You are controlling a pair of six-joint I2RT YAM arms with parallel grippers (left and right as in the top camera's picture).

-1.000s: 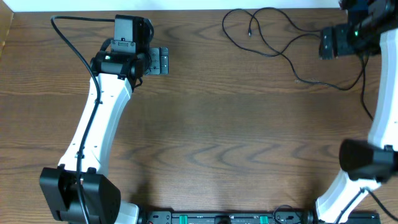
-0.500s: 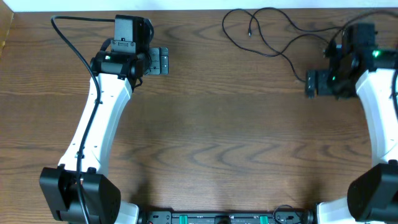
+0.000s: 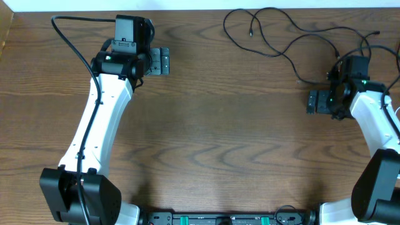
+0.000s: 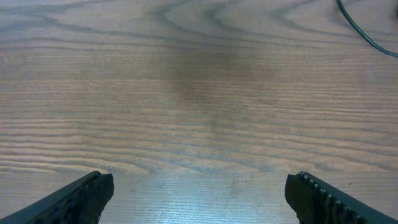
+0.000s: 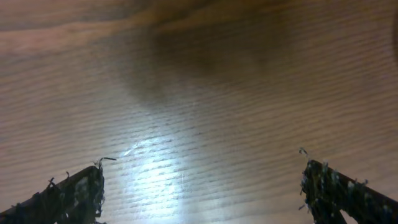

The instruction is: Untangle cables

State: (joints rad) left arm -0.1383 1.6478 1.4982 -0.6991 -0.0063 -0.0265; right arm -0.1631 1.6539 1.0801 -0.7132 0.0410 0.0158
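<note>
Cables [image 3: 273, 54] thin, black, lying in loose loops on wooden table [image 3: 219, 125], far right part. Left gripper [image 4: 199, 183] fingers spread wide, holding nothing; right gripper [image 5: 202, 174] fingers also wide, empty.

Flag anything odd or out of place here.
The cables sprawl in loose overlapping loops at the table's far right edge. On the right claw, the fingertips look frayed, with threads sticking out.
</note>
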